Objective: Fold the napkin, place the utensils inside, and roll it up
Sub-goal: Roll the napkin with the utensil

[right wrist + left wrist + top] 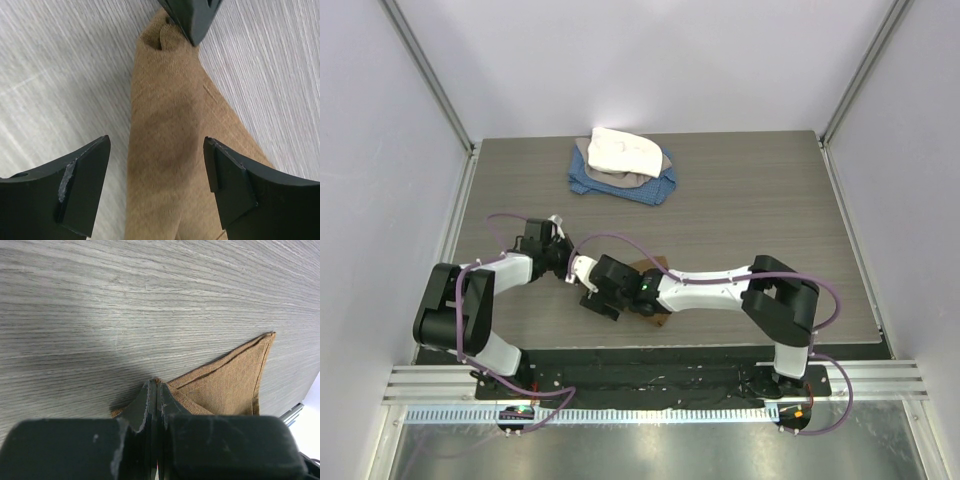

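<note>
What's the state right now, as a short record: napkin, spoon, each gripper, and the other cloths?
napkin: tan, partly rolled up with a wide part still flat, lying on the table between the two arms
left gripper: shut, pinching one end of the napkin
right gripper: open, jaws either side of the napkin, not gripping it
spoon: not visible in any view
other cloths: white cloth piled on blue cloth at the far side of the table, apart from the napkin
</note>
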`<state>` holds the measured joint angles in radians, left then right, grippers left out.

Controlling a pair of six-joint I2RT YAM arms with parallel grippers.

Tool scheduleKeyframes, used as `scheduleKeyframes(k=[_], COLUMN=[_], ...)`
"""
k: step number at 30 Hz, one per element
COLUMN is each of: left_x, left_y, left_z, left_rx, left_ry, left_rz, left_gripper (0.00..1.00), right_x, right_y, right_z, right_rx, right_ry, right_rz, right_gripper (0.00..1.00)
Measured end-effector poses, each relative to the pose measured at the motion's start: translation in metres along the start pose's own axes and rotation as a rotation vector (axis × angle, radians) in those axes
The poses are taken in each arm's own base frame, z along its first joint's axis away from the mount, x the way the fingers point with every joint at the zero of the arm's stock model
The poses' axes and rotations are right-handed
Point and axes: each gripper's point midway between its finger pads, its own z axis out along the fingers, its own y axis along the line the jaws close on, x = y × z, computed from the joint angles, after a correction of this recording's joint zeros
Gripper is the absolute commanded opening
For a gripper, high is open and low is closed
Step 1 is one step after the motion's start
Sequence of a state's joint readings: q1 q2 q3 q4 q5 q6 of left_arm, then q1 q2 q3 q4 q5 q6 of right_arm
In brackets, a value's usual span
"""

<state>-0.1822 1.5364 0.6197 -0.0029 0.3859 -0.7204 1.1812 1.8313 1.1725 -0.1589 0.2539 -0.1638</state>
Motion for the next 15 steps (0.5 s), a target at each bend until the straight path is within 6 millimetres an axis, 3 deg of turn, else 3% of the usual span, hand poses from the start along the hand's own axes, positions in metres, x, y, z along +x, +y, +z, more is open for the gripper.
scheduleKeyframes(k=[9, 15], left_x=[0.0, 0.0], left_y=[0.0, 0.0], left_z=[0.0, 0.0], left_rx=[-0.003, -0.004], left_ry=[0.006, 0.007], left_rz=[-0.003, -0.003], left_gripper=[0.0, 0.0], right_x=[-0.008, 0.004], right_y=[0.001, -0.004], right_z=[0.018, 0.031], right_rx=[0.004, -0.018], right_ry=[-0.014, 0.014], right_rz=[-0.037, -0.016], right_gripper=[0.75, 0.66])
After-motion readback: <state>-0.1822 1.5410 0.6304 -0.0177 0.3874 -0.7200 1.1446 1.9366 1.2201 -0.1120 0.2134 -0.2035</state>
